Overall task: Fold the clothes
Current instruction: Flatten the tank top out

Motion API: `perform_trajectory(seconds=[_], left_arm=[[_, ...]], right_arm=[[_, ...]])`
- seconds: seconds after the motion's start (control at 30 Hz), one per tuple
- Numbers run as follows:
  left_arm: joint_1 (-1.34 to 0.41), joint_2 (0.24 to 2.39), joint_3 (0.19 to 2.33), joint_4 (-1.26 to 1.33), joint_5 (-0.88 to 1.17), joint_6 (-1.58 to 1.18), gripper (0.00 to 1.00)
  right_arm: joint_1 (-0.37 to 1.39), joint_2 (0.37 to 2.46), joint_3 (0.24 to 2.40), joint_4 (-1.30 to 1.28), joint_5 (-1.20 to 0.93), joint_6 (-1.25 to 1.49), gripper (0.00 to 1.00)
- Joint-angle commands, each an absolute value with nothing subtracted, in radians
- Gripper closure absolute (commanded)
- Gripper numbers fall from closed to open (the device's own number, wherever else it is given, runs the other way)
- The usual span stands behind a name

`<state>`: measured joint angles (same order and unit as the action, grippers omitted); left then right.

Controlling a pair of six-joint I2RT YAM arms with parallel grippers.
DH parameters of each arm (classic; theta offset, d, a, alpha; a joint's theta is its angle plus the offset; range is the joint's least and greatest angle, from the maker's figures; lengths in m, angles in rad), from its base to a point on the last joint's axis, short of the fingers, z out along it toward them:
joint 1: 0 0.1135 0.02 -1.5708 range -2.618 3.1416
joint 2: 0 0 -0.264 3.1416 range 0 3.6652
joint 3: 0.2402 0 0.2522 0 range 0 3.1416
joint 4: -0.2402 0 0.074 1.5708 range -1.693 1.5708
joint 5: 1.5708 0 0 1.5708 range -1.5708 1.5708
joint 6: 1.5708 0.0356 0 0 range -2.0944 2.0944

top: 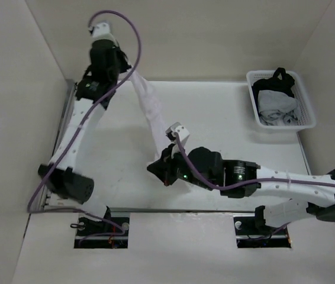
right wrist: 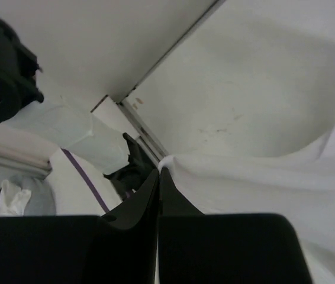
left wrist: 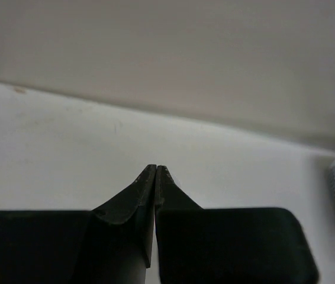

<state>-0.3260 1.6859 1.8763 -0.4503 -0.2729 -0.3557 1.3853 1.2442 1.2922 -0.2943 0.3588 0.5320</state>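
The white table runs out of the overhead view on the near side, behind the arm bases. The clothes are off the table for most of their length, pulled into a narrow twisted white band that slants from the far left down toward the middle, so their shape and any sleeves cannot be made out. In the far right corner the white mesh basket holds a heap of dark and pale laundry, too tangled to tell apart. The left gripper is raised at the band's upper end, jaws pressed together; its own camera shows no cloth past the tips. The right gripper is clamped on the lower end, a fold pinched at its tips
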Motion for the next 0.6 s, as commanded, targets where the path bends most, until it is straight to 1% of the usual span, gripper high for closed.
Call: perform_trajectory(seconds=[0.0, 0.13, 0.2, 0.27, 0.37, 0.47, 0.57], left_arm=[[-0.309, 1.549, 1.824, -0.379, -0.291, -0.36, 1.0], [-0.269, 1.555, 1.883, -0.409, -0.291, -0.351, 1.0], [-0.262, 1.604, 1.963, -0.443, -0.281, -0.342, 1.0], [-0.271, 1.675, 2.037, -0.469, -0.264, -0.322, 1.0], [-0.323, 1.819, 2.117, -0.479, -0.244, -0.302, 1.0], [-0.395, 2.033, 2.251, -0.48, -0.233, -0.267, 1.0], [-0.461, 2.282, 2.44, -0.479, -0.221, -0.244, 0.99]], right_arm=[[1.398, 1.336, 1.396, -0.204, 0.289, 0.462, 1.0], [1.398, 1.41, 1.482, -0.178, 0.29, 0.405, 1.0], [1.398, 1.384, 1.451, -0.157, 0.336, 0.381, 1.0], [1.383, 1.33, 1.35, -0.108, 0.379, 0.373, 1.0], [1.316, 1.249, 1.18, -0.08, 0.394, 0.423, 1.0], [1.192, 1.165, 1.001, -0.061, 0.367, 0.52, 1.0], [1.098, 1.135, 0.861, -0.037, 0.327, 0.589, 1.0]])
